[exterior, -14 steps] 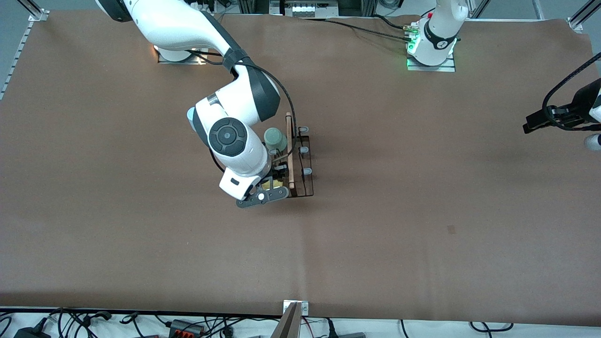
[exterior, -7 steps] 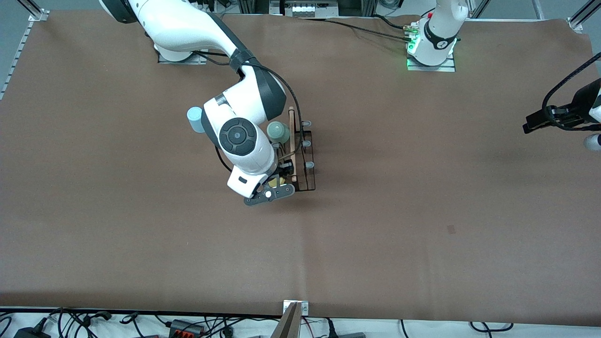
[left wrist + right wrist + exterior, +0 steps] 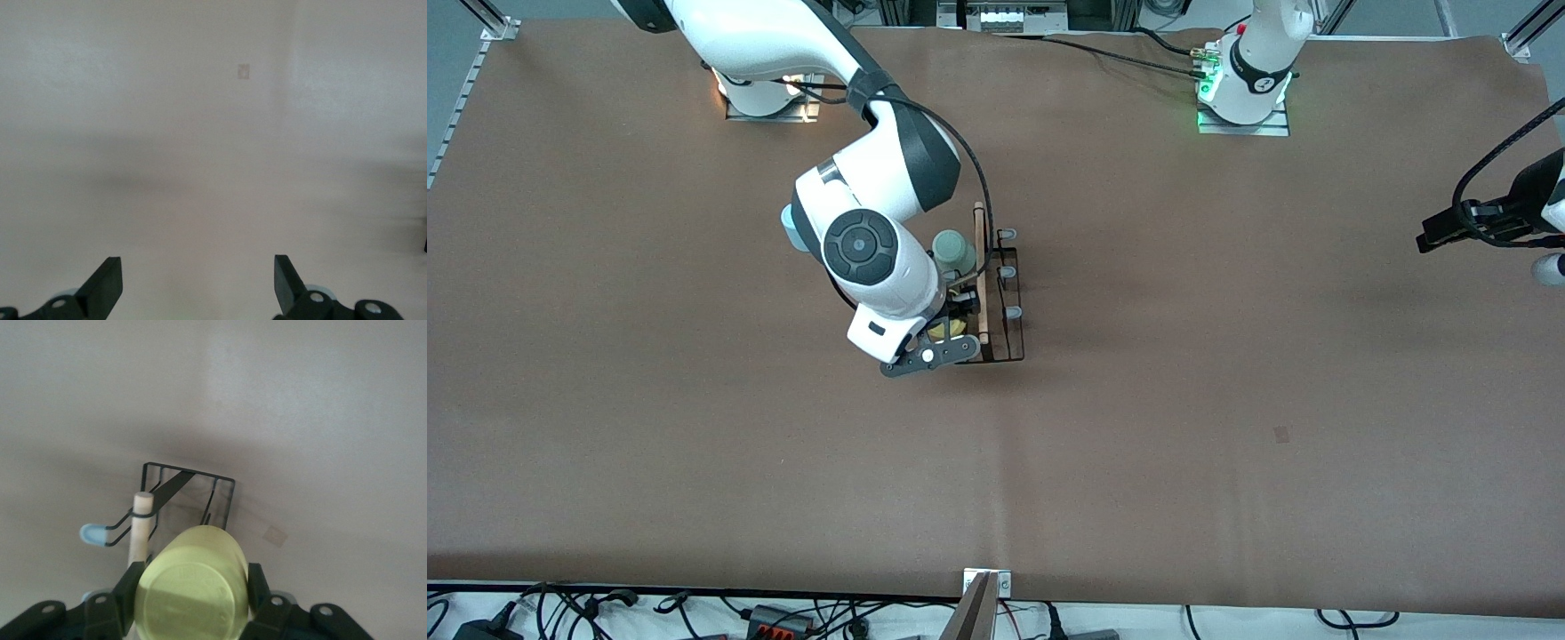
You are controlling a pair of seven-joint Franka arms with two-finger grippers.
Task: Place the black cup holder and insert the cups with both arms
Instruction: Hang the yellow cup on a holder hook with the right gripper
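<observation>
The black cup holder (image 3: 1005,307) stands mid-table with its wooden rod handle (image 3: 980,276) and pale capped pegs (image 3: 1011,312). A grey-green cup (image 3: 953,250) sits upside down on it. My right gripper (image 3: 951,322) is shut on the yellow cup (image 3: 940,331), beside the rod at the holder's end nearer the front camera. In the right wrist view the yellow cup (image 3: 193,583) sits bottom-up between the fingers (image 3: 128,590), over the holder (image 3: 190,497). The light blue cup (image 3: 787,218) is mostly hidden by the right arm. My left gripper (image 3: 1436,238) waits open and empty over the left arm's end of the table.
The brown table cover (image 3: 1227,400) spreads all around the holder. A small mark (image 3: 1281,434) lies on it and also shows in the left wrist view (image 3: 243,71). Cables and a bracket (image 3: 987,582) line the edge nearest the front camera.
The right arm swung a little toward the left arm's end, then back, with the yellow cup still held. The holder shifted slightly farther from the front camera. The left arm has not moved.
</observation>
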